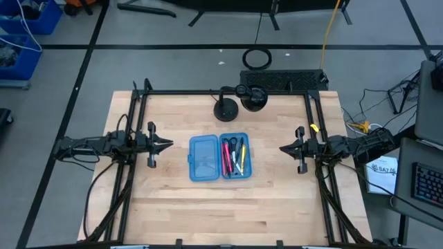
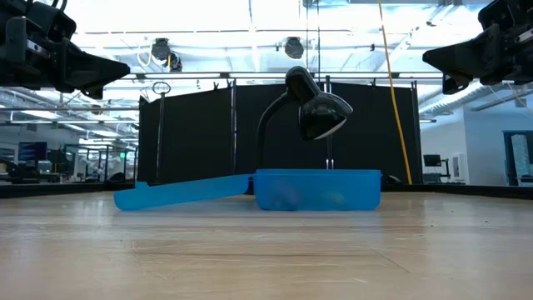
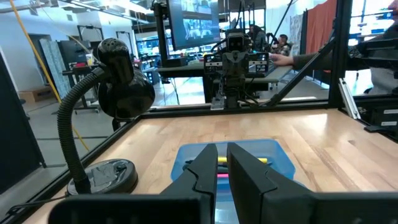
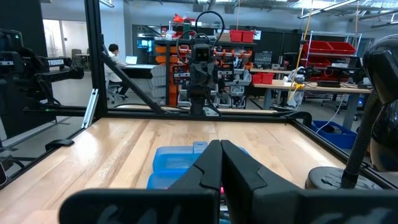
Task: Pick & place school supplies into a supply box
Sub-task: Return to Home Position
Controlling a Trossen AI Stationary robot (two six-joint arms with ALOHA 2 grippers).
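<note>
— So, where does everything sit from your end?

— From above I see the supply box [image 1: 205, 159] lying open in the middle of the table [image 1: 173, 207], lid half toward my left arm, tray half toward my right. The school supplies [image 1: 234, 156] are in the tray half. I can pick out a pink pen [image 1: 226, 156], a yellow pen [image 1: 241, 160] and the scissors [image 1: 236, 143]. I see nothing loose on the wood around the box.

— And the grippers?

— The left gripper [image 1: 169, 144] hangs to the left of the box, well apart from it, fingers slightly open and holding nothing. The right gripper [image 1: 282, 147] mirrors it on the other side, fingers closed and likewise empty. In the low view both sit high above the box.

— Then it's the return to home?

— That's my reading; the packing looks done. To do it well I'd draw each arm straight back toward its own side of the table, holding height so nothing dips toward the open lid. I'd mind the desk lamp [image 1: 250, 97] at the far edge, though it stands between the arms and off either path. I'd go slowly, both arms together, fingers left as they are so nothing snags.

— Any risk?

— Little, I think. A low sweep could nudge the box and spill the pens, so I'd go up before going back.
</note>
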